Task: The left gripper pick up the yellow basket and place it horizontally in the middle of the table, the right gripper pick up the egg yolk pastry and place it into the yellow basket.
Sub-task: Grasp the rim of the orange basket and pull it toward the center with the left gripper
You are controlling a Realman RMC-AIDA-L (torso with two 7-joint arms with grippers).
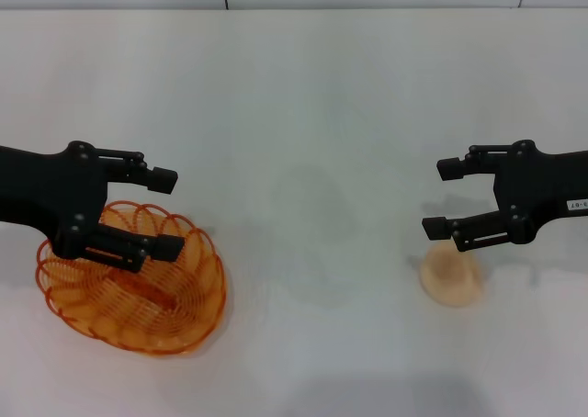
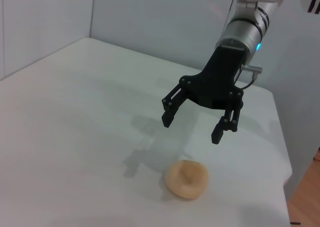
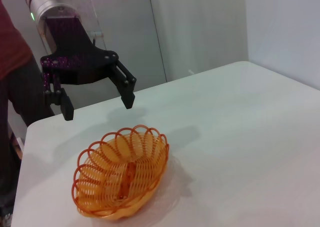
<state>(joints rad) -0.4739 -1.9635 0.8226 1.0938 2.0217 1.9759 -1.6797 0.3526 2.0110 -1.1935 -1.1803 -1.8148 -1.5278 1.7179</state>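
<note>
I see the left tool [image 1: 172, 212] spread wide, hovering over the yellow basket [image 1: 133, 288] on the bench [image 1: 303, 114]. Right tool [image 1: 443, 197] wide too, egg yolk pastry [image 1: 451, 275] just below it.

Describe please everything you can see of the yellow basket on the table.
The yellow basket is an oval, orange-yellow, translucent woven basket with a looped, scalloped rim and ribs running down to a narrow base. It looks like woven plastic. It is empty and sits upright on the white table, on the robot's left side. The left tool hangs open just above it, not touching it. Nothing else touches the basket.
</note>
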